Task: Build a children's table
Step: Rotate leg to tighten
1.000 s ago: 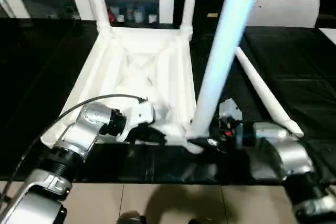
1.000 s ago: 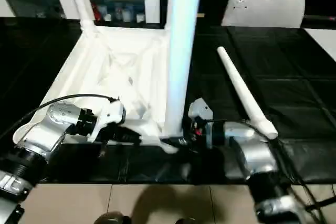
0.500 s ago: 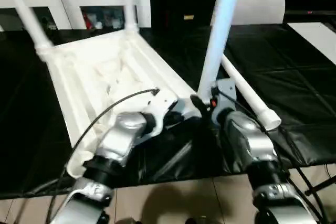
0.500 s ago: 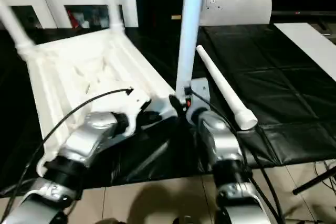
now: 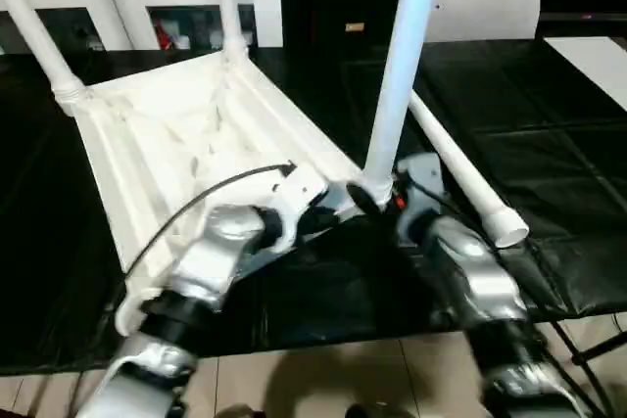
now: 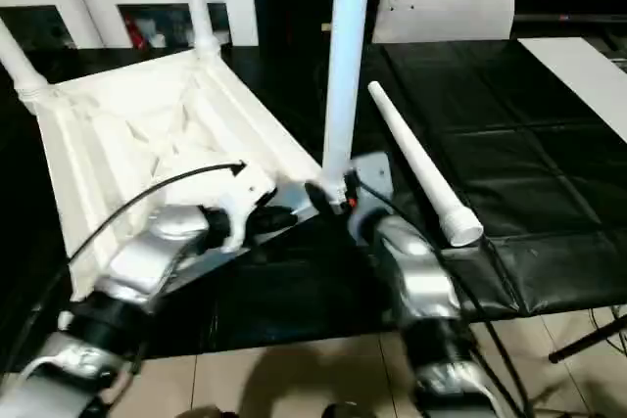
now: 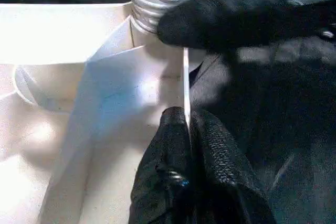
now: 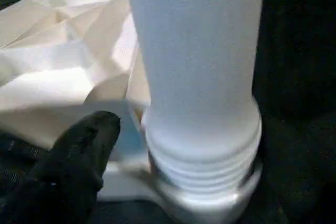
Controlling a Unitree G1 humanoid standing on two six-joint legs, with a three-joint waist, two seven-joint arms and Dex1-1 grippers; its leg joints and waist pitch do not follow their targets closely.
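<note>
The table top (image 5: 186, 134) is steadied upside down, its thin rim pinched by the clenched left gripper (image 7: 186, 124). Just beyond, the leg (image 8: 197, 77) stands in its corner socket (image 8: 210, 203), with the right gripper (image 5: 377, 198) spread wide around its base.

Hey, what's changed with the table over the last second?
The tabletop has swung counterclockwise, its far corners shifting left. The left end effector stays clamped on its rib; the upright leg stays socketed, the loose leg unmoved.
</note>
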